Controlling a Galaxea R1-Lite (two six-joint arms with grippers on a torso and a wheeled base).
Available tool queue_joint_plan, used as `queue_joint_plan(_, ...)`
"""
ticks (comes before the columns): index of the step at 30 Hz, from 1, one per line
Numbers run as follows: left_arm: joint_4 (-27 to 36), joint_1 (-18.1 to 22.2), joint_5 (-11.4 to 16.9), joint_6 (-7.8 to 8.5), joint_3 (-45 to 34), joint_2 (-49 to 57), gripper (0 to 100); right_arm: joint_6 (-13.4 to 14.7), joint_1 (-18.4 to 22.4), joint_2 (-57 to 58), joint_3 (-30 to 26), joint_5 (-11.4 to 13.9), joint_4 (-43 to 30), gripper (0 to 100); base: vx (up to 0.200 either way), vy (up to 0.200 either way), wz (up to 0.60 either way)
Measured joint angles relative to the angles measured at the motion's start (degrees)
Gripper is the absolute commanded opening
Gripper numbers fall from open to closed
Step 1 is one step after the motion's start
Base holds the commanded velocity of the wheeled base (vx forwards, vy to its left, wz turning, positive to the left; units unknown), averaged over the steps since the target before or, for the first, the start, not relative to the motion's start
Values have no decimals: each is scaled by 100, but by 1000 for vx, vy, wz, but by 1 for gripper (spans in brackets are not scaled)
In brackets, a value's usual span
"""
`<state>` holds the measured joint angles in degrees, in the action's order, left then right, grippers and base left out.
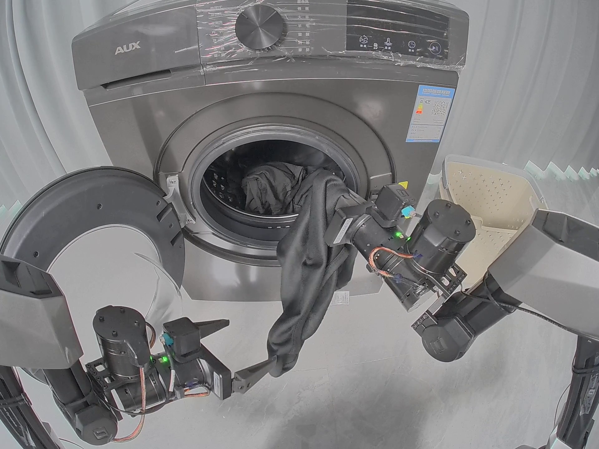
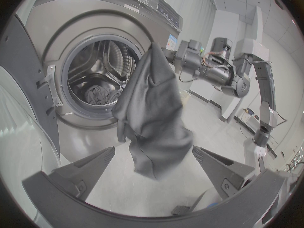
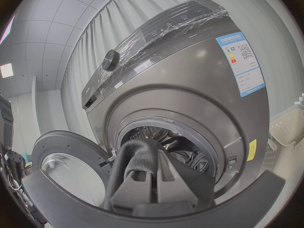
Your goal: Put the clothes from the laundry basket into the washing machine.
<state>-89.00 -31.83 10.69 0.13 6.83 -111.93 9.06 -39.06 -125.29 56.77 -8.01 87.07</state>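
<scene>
A long dark garment (image 1: 312, 263) hangs from my right gripper (image 3: 157, 157), which is shut on its top end at the right edge of the washing machine's round opening (image 1: 274, 182). The cloth drapes over the gripper's fingers (image 3: 172, 181) and falls toward the floor in front of the machine. More dark clothes (image 1: 271, 188) lie inside the drum. My left gripper (image 1: 249, 342) is low at the front left, open, with the garment's lower end (image 2: 152, 162) hanging just beyond its spread fingers. I cannot tell whether one fingertip touches the hem.
The grey washing machine (image 1: 281, 107) stands straight ahead, its round door (image 1: 93, 219) swung open to the left near my left arm. A cream laundry basket (image 1: 493, 213) stands to the right of the machine, behind my right arm. Pale floor lies in front.
</scene>
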Motion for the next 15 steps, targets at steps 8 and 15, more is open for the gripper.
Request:
queue_joint_plan(8, 5, -2, 258, 202, -265, -66, 100, 0, 9, 5, 107, 0, -11, 0, 0, 0, 0)
queue_joint_plan(15, 2, 116, 215, 121, 234, -132, 100, 7, -107, 22, 94, -6, -5, 0, 0, 0, 0)
